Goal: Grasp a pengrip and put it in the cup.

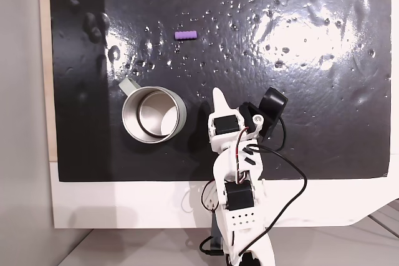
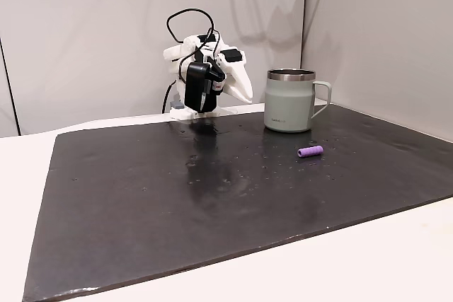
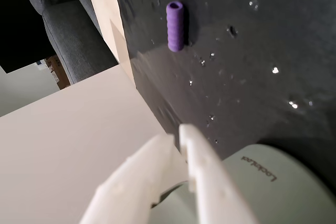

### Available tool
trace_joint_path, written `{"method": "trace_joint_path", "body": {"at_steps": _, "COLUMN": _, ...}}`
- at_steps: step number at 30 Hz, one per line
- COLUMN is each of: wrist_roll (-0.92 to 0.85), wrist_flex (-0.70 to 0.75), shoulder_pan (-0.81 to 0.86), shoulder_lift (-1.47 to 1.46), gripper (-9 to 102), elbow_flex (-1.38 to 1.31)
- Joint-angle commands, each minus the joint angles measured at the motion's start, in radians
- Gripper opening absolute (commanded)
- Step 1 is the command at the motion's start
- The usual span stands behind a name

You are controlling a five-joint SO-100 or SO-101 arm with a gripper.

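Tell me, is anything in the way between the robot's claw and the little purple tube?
Nothing visible is. Bare black mat lies between the gripper and the pengrip. The cup stands off to the side, left in the top-down fixed view.

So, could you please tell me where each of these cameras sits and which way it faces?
A fixed view: overhead, looking straight down on the black mat; the arm enters from the bottom edge.
Another fixed view: low across the table, facing the arm and the wall behind.
Wrist view: on the arm, looking past the shut gripper at the mat.
All three share the pengrip and cup.
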Motion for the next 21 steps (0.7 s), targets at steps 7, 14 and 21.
{"method": "trace_joint_path", "body": {"at_steps": 7, "wrist_roll": 0.006, "wrist_flex": -0.034, "shoulder_pan": 0.011, "shoulder_lift": 0.014, "gripper": 0, "elbow_flex": 0.052}}
{"method": "trace_joint_path", "body": {"at_steps": 14, "wrist_roll": -0.015, "wrist_flex": -0.032, "shoulder_pan": 0.003, "shoulder_lift": 0.014, "gripper": 0, "elbow_flex": 0.052}}
{"method": "trace_joint_path", "body": {"at_steps": 21, "wrist_roll": -0.095, "wrist_flex": 0.078, "shoulder_pan": -0.034, "shoulder_lift": 0.012, "gripper": 0, "elbow_flex": -0.129}}
